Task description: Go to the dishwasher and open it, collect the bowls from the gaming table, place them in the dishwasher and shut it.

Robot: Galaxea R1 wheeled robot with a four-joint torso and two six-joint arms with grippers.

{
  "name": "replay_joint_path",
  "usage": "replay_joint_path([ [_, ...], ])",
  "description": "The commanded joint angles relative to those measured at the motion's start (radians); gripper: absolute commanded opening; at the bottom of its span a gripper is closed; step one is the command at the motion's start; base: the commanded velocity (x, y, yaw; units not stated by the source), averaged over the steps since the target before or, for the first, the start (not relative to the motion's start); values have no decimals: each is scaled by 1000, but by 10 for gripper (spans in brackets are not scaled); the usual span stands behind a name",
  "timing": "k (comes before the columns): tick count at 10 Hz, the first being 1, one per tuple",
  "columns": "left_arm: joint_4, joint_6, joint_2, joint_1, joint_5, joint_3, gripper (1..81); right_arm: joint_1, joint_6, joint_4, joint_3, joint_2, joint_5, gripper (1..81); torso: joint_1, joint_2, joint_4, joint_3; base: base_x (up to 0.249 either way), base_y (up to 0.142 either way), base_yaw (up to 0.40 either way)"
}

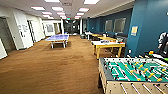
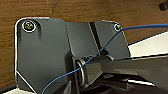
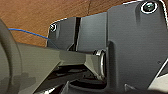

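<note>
The yellow-legged, white-topped gaming table (image 1: pixel 108 45) stands at two o'clock on brown carpet (image 1: pixel 50 67), beyond the green-field foosball table (image 1: pixel 133 72) at four o'clock. Neither gripper's grip can be told.

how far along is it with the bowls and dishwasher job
Nothing here looks finished. The head view looks down a carpeted games room: a foosball table close on the right, the yellow-sided gaming table further on, a blue ping-pong table beyond. Whether bowls sit on the gaming table is too small to tell. Both wrist views face carpet. Collecting, loading and closing remain.
</note>
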Motion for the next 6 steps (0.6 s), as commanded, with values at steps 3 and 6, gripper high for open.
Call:
replay_joint_path([
  [3,-2,-3,-8,-45,45,8,811,43,-3,-17,9,3,-36,811,0,0,0,0,133,0,0],
  [6,-4,-3,-10,-45,45,8,811,43,-3,-18,11,3,-36,811,0,0,0,0,132,0,0],
])
